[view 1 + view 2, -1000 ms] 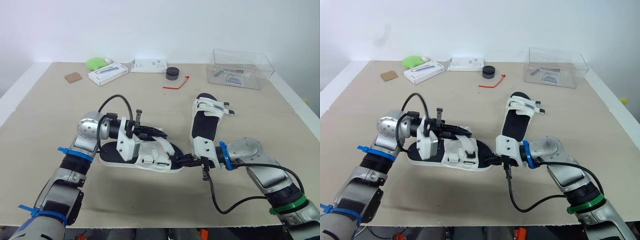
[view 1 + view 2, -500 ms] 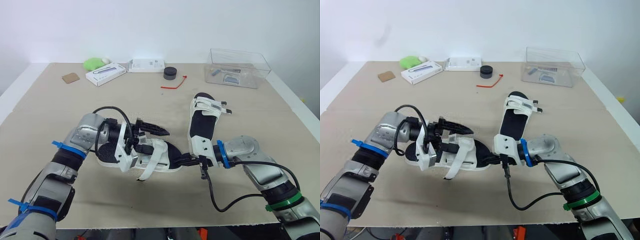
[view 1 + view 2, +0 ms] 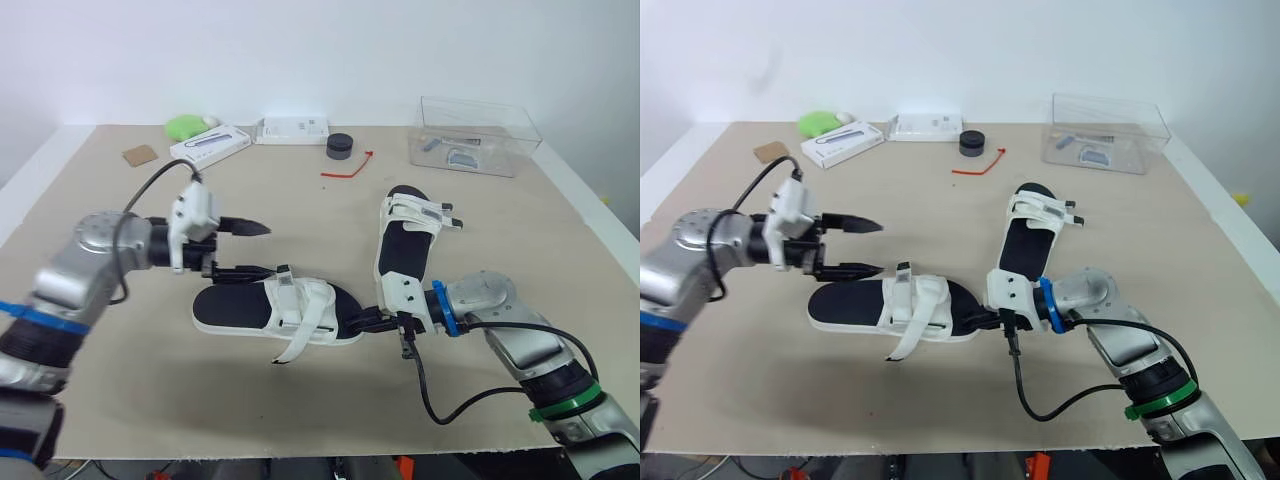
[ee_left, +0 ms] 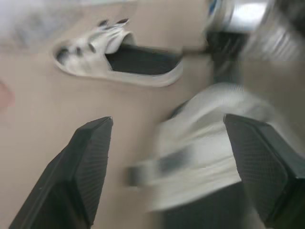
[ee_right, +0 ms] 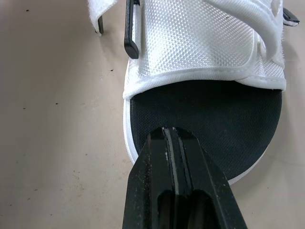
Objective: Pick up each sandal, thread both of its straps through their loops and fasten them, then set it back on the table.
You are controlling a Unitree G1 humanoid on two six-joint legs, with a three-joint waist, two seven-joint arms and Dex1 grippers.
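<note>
You're on the threading step for the near sandal [image 3: 275, 308]. It lies flat mid-tabletop, nearer the near edge and long axis parallel to it, with its toe toward the right gripper [image 3: 368, 321], whose fingers are pressed together on the toe footbed. The left gripper [image 3: 246, 250] hovers wide open over the heel end, touching nothing, so your next move is probably to pinch the loose strap [image 3: 290, 345] and feed it through its black loop [image 5: 129, 43].

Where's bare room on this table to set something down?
Free: the middle, between the red tie and the near sandal, and the front edge before that sandal. Crowded: the back row of boxes, and by the far sandal.
</note>
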